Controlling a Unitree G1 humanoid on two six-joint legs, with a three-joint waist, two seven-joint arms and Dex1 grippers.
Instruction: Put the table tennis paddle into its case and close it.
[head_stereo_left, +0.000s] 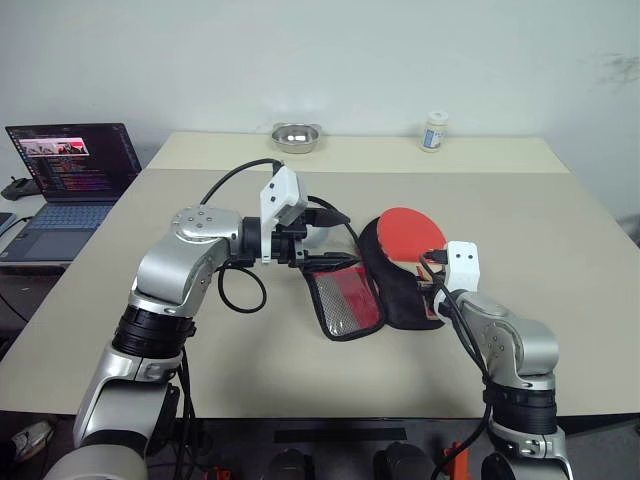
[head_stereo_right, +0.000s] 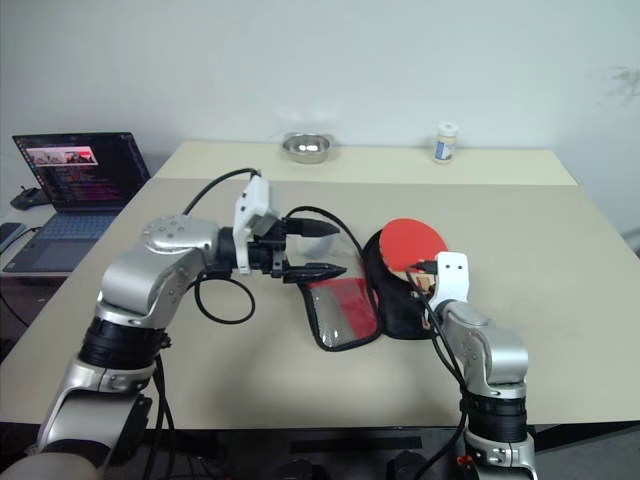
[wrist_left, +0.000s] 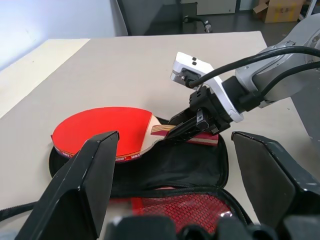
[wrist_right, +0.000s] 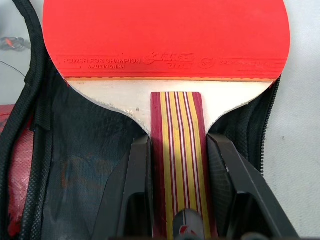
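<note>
Beige table (head_stereo_left: 560, 250) is seen bearing the opened case (head_stereo_left: 385, 290), in which the table tennis paddle (head_stereo_left: 412, 232) lies, blade toward 12 o'clock, handle toward 6 o'clock. Its handle is pinched by the right gripper (wrist_right: 181, 165) and partly hidden by it. The left gripper (head_stereo_right: 322, 248) is held spread above the case's mesh flap.

Wide beige matte table (head_stereo_left: 250, 370), black paddle-shaped fabric case (head_stereo_left: 395, 290) lying open near its middle, clear mesh flap (head_stereo_left: 345, 303) spread flat beside it, small round steel bowl (head_stereo_left: 295, 136) and small white jar (head_stereo_left: 433, 131) near the far edge, well apart
</note>
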